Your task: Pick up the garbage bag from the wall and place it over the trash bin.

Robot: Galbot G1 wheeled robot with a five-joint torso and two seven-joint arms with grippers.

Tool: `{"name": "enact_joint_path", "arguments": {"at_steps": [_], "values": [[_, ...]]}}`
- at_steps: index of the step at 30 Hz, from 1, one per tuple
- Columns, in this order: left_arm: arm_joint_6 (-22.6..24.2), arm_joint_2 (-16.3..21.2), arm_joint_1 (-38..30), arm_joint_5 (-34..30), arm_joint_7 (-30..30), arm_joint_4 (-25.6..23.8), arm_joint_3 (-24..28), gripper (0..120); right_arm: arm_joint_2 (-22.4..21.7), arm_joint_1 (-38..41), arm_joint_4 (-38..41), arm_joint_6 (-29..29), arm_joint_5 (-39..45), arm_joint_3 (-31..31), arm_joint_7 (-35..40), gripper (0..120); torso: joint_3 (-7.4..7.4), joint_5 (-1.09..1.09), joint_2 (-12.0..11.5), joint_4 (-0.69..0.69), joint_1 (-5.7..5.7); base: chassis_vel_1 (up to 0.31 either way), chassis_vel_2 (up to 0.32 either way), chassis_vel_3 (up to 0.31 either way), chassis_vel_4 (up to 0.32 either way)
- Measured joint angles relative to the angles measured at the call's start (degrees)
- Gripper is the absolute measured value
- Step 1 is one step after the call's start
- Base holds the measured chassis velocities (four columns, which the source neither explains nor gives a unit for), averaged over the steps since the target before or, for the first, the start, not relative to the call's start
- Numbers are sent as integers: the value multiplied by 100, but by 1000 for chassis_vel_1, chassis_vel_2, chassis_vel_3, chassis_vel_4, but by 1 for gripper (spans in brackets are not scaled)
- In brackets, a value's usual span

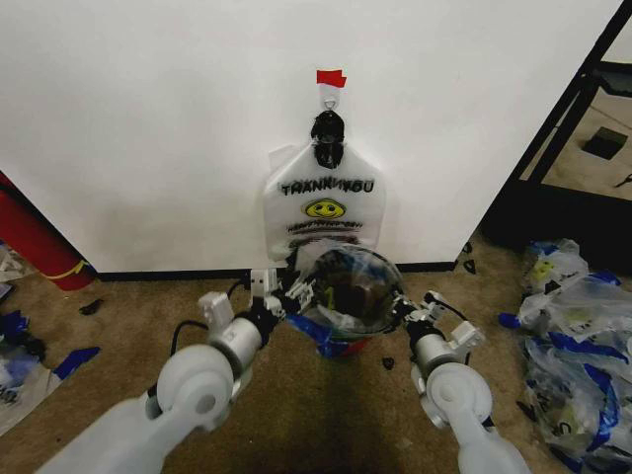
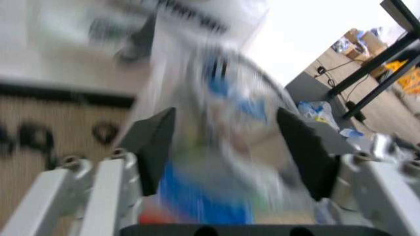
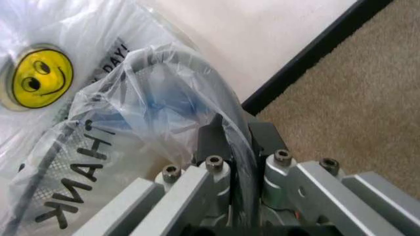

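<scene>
Right pincer (image 3: 237, 142) pinching see-through whitish garbage bag (image 1: 348, 286) at black wire-mesh trash bin (image 1: 341, 341) rim, left pincer (image 2: 226, 147) spread; thin plastic likely tearing or slipping off if tugged.

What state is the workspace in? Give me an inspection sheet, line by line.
Surface: brown carpet, littered at both sides.
Job's things: garbage bag draped over the trash bin; wall with hook and red tape.
Clutter: a THANK YOU bag hanging on the wall; heap of bags; blue scraps; red cylinder.
Grippers: left gripper open, bag between its fingers; right gripper shut on the bag at the bin's rim.
Cables: black cable at the left arm.
Surroundings: black shelf frame.
</scene>
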Motion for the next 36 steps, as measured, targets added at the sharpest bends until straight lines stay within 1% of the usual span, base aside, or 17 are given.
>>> {"name": "enact_joint_path", "arguments": {"at_steps": [2, 3, 5, 6, 12, 23, 24, 26, 28, 29, 31, 32, 34, 35, 36], "values": [[-162, -29, 441, -40, 76, -132, -88, 77, 15, 44, -34, 0, 5, -31, 47, 0, 0, -1, 0, 4, 0, 0, 0, 0, 0], [-226, -43, 642, -121, 118, -198, -112, 81, 15, 56, -57, -2, 6, -48, 60, 0, 0, 0, 0, 2, 0, 0, 0, 0, 0], [-275, -66, 791, -236, 156, -243, -133, 86, 14, 63, -72, -2, 5, -56, 65, 0, 0, 1, 0, -2, 0, 0, 0, 0, 0], [-330, -127, 938, -435, 184, -254, -156, 93, 7, 68, -81, -2, 2, -62, 66, 0, 0, 1, 0, -4, 0, 0, 0, 0, 0], [-363, -297, 1030, -613, 266, -95, -104, 96, -44, 36, -60, -2, 0, -45, 59, 0, 0, 1, 0, -4, 0, 0, 0, 0, 0], [-298, -444, 867, -405, 281, 391, 70, 93, -81, -46, 79, -3, 32, -9, 34, 0, 0, 0, -1, -3, 0, 0, 0, 0, 0], [-298, -470, 836, -404, 282, 432, 87, 91, -83, -52, 87, -4, 33, -8, 31, 0, 0, 1, -1, -3, 0, 0, 0, 0, 0], [-311, -536, 771, -404, 279, 519, 124, 82, -90, -67, 106, -5, 38, -8, 27, 0, 0, 0, -2, -3, 0, 0, 0, 0, 0], [-330, -580, 729, -415, 269, 569, 146, 75, -101, -73, 119, -7, 40, -6, 25, 0, 0, 0, -2, -3, 0, 0, 0, 0, 0], [-330, -580, 729, -415, 269, 569, 146, 75, -101, -73, 119, -7, 40, -6, 25, 0, 0, 0, -2, -3, 0, 0, 0, 0, 0], [-350, -594, 712, -423, 264, 588, 162, 64, -111, -75, 124, -12, 44, -7, 24, 0, 1, 0, -2, -3, 0, 0, 0, 0, 0], [-351, -594, 712, -424, 264, 588, 163, 62, -111, -75, 125, -12, 45, -7, 24, 0, 0, 0, -2, -3, 0, 0, 0, 0, 0], [-362, -592, 713, -424, 264, 590, 169, 54, -109, -73, 125, -15, 49, -8, 24, 0, 0, 0, -2, -3, 0, 0, 0, 0, 0], [-364, -592, 715, -422, 264, 591, 173, 47, -101, -69, 125, -17, 49, -14, 24, 0, 0, 0, -2, -3, 0, 0, 0, 0, 0], [-364, -592, 715, -422, 264, 591, 173, 47, -101, -69, 125, -17, 49, -14, 24, 0, 0, 0, -2, -3, 0, 0, 0, 0, 0]]}}
